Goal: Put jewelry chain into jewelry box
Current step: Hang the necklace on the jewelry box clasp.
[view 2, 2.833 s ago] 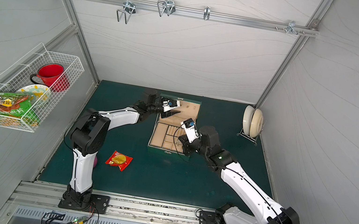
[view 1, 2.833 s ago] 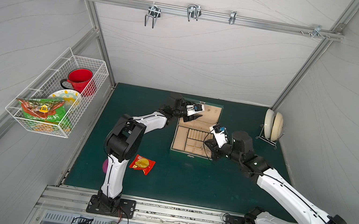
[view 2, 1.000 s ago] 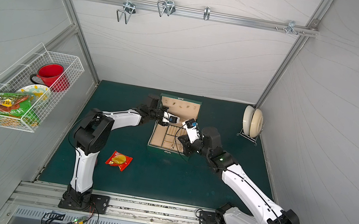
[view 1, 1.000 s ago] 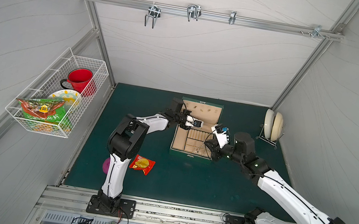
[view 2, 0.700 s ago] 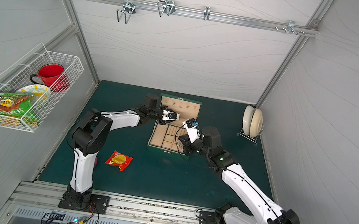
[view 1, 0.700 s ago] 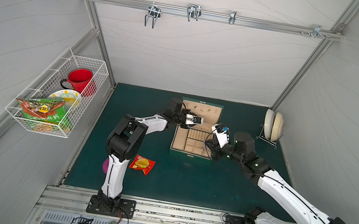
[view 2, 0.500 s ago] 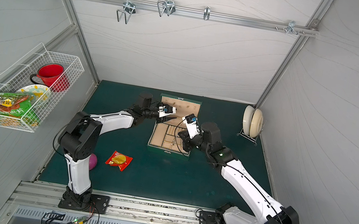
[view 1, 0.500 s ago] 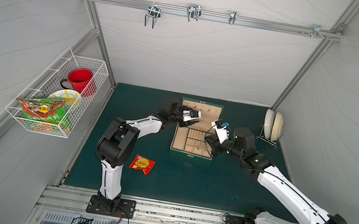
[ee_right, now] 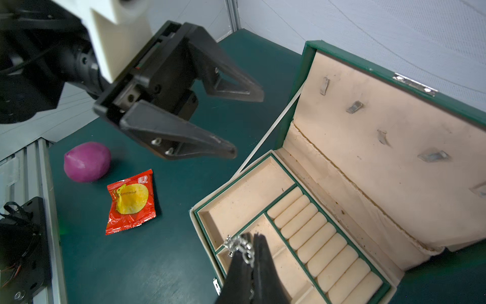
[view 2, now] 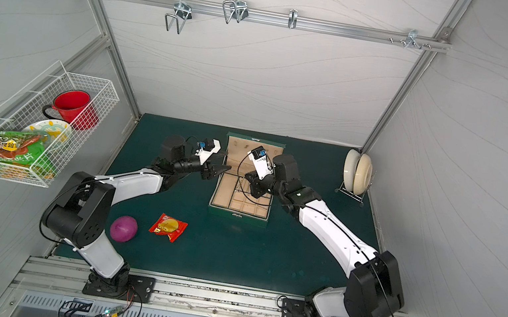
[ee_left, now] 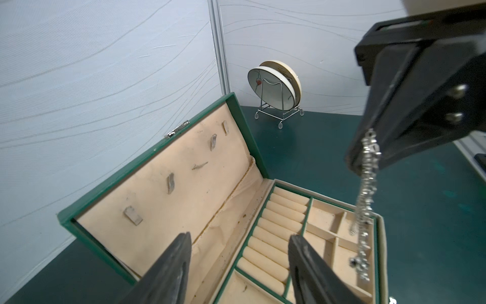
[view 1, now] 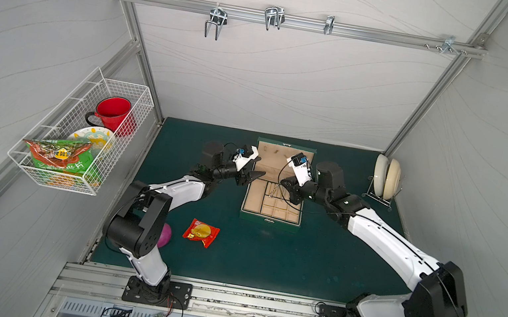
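The chain (ee_left: 366, 200) hangs from the right end effector (ee_right: 253, 237), whose jaws are pinched tight on its upper end. It dangles over the small compartments on the right side of the box (view 1: 268, 221); whether its lower end touches the lining cannot be told. The box sits open in the far middle of the green table (view 1: 263, 258), lid raised. The left end effector (view 1: 259, 167) hovers at the box's left edge, jaws spread wide and empty. A red snack packet (view 1: 201, 232) and a purple ball (view 2: 124, 228) lie near left.
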Controlling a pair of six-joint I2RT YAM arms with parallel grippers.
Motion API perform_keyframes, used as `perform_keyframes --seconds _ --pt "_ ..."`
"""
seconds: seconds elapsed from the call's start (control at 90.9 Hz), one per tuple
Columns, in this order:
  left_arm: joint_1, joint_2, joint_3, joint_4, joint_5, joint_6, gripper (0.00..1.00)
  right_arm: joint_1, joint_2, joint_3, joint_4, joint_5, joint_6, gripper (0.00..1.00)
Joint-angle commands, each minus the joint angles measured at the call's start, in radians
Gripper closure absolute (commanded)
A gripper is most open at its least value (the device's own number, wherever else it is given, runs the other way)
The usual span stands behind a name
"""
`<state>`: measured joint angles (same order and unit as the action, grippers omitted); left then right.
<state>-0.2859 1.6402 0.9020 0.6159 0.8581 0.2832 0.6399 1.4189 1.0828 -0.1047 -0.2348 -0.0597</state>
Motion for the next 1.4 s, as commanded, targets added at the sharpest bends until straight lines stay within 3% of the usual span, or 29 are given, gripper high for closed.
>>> perform_keyframes --seconds 0.0,0.165,0.649,1.387 --pt "-0.004 -0.031 -0.004 0.114 0.091 -0.123 0.37 -0.008 0.048 0.051 0.016 0.01 -0.027 1.0" --pt "-0.004 -0.005 0.015 0.067 0.103 -0.103 0.37 -0.011 0.127 0.095 0.039 0.017 -0.037 1.0" --pt "0.013 0.023 0.021 -0.005 -0.028 -0.05 0.36 -0.075 0.327 0.146 0.208 -0.013 -0.071 1.0" --pt "0.013 0.055 0.04 -0.033 -0.042 -0.033 0.36 -0.133 0.431 0.197 0.319 -0.045 -0.164 1.0"
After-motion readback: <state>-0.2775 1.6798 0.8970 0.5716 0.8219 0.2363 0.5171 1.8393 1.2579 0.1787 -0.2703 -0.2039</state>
